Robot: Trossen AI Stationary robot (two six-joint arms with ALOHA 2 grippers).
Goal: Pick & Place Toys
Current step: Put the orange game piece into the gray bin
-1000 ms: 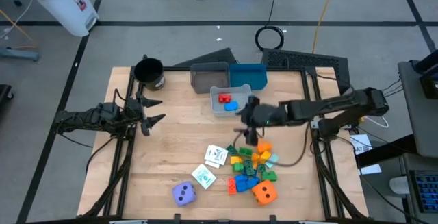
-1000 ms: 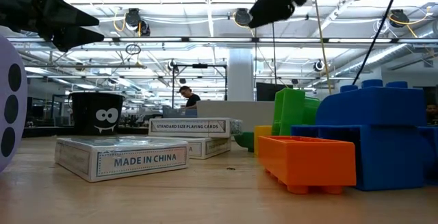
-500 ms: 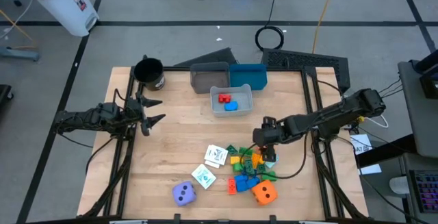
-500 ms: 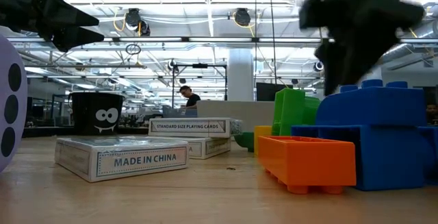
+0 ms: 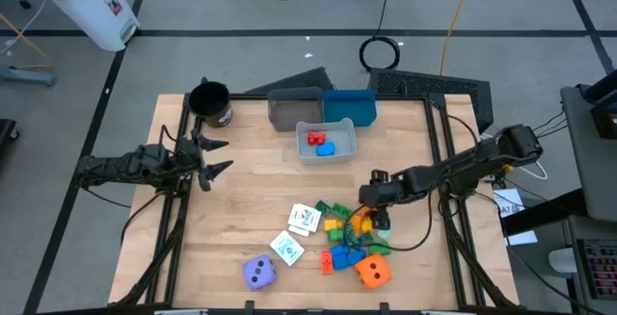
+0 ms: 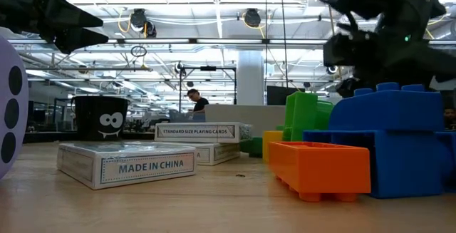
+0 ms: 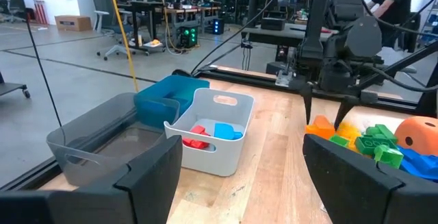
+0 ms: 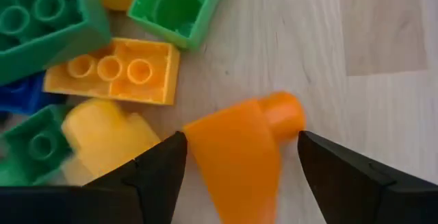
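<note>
**Right gripper down over the block pile**

Blocks [image 5: 349,236] lie heaped near the front of the wooden table [image 5: 251,175], with white cards [image 5: 304,219] just beside them, an orange die [image 5: 372,272] at the pile's front edge and a purple die [image 5: 258,273] farther left. The right gripper [image 5: 370,217] hangs low over the pile — its fingers [image 8: 154,176] stand apart on either side of an orange piece [image 8: 239,152], not closed on it. A small grey bin [image 5: 325,142] behind holds a red and a blue block. The left gripper [image 5: 214,156] waits at the table's left side, jaws spread and empty — well away from the toys.
</note>
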